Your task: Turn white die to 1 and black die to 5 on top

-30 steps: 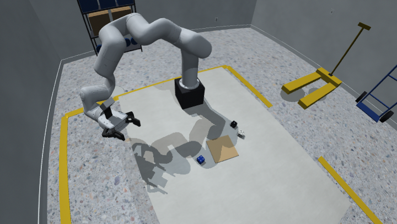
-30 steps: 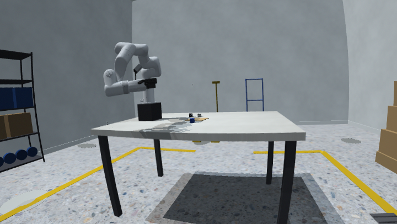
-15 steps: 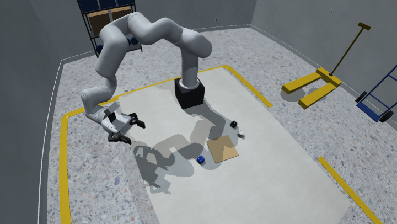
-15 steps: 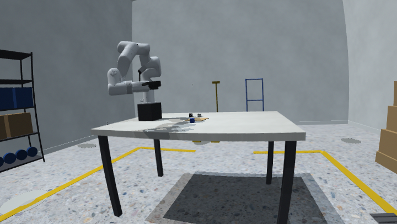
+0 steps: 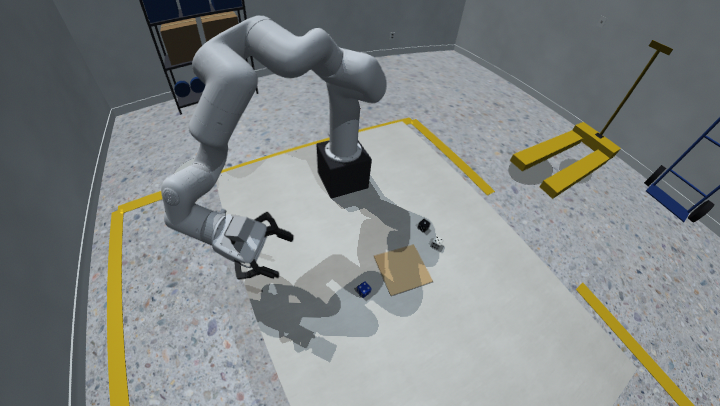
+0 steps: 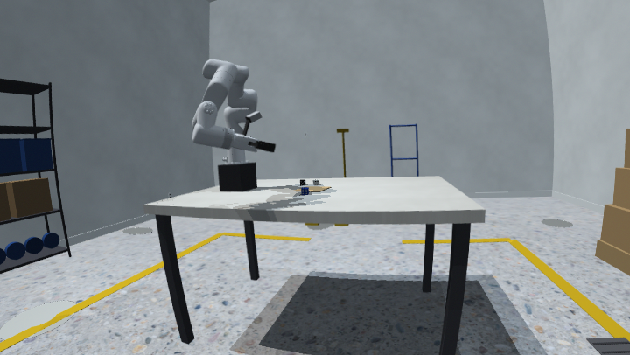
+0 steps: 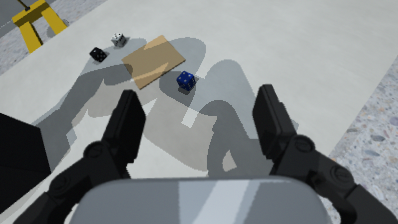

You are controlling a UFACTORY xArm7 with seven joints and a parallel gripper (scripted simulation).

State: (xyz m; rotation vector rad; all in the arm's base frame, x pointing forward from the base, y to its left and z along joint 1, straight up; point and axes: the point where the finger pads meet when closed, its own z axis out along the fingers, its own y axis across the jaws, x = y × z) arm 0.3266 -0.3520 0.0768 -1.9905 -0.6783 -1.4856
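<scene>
A tan mat [image 5: 403, 268] lies flat on the white table; it also shows in the wrist view [image 7: 153, 60]. The white die [image 5: 437, 244] and the black die [image 5: 424, 225] sit on the table just beyond the mat's far corner, off the mat, a little apart; both also show in the wrist view, white [image 7: 118, 39] and black [image 7: 98, 54]. The blue die [image 5: 363, 288] [image 7: 186, 80] sits on the table beside the mat's near-left edge. My gripper [image 5: 274, 253] [image 7: 197, 101] is open and empty, held well above the table near its left edge, far from the dice.
The arm's black base [image 5: 343, 168] stands at the back of the table. On the floor beyond are a yellow pallet jack [image 5: 569, 161], a blue hand truck [image 5: 688, 176] and a shelf rack [image 5: 194, 45]. Cardboard boxes [image 6: 615, 212] stand at the right.
</scene>
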